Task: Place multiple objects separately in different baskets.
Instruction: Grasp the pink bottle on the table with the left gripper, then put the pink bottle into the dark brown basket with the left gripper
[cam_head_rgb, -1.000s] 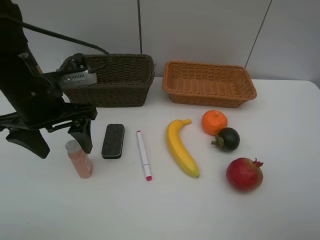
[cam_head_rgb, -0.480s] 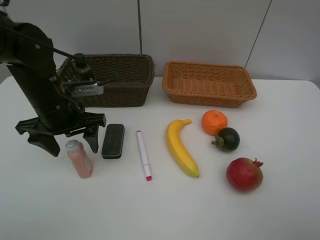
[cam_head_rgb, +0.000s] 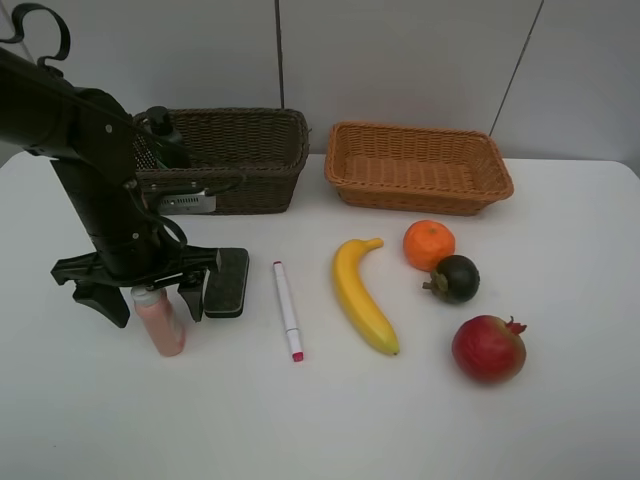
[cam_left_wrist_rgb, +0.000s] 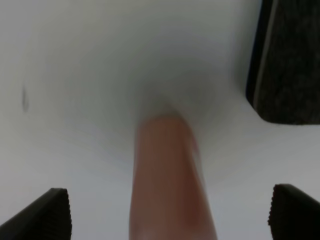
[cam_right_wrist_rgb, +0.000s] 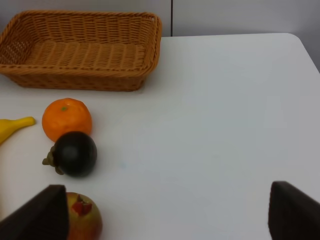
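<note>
Exterior high view: the left gripper (cam_head_rgb: 150, 304) hangs low over the white table (cam_head_rgb: 500, 420), its jaws spread wide on either side of the small pink bottle (cam_head_rgb: 162, 328). The bottle stands upright; its cap is visible just below the gripper body. One finger covers the near-left edge of the black eraser block (cam_head_rgb: 230, 280), which lies just beside the bottle. Whether that finger touches the block cannot be told.

To the right lie the white-pink marker (cam_head_rgb: 287, 310), the yellow banana (cam_head_rgb: 360, 295), the orange (cam_head_rgb: 429, 244), the dark purple mangosteen (cam_head_rgb: 456, 278) touching or nearly touching the orange, and the red pomegranate (cam_head_rgb: 488, 348). At the back stand the dark brown basket (cam_head_rgb: 250, 160), its left end hidden by the arm, and the light orange-brown basket (cam_head_rgb: 420, 165). A black rounded shape (cam_head_rgb: 163, 135) rises at the dark basket's left end; what it is cannot be made out.

In the left wrist view the bottle (cam_left_wrist_rgb: 167, 180) is a blur between the fingertips, with bare table on the left and the black block at the upper right. The gripper (cam_left_wrist_rgb: 172, 212) grips nothing.

The right gripper (cam_right_wrist_rgb: 170, 215) is outside the exterior view. Its own camera shows the jaws wide apart over bare table, with the pomegranate (cam_right_wrist_rgb: 85, 220) cut off by the frame edge.
</note>
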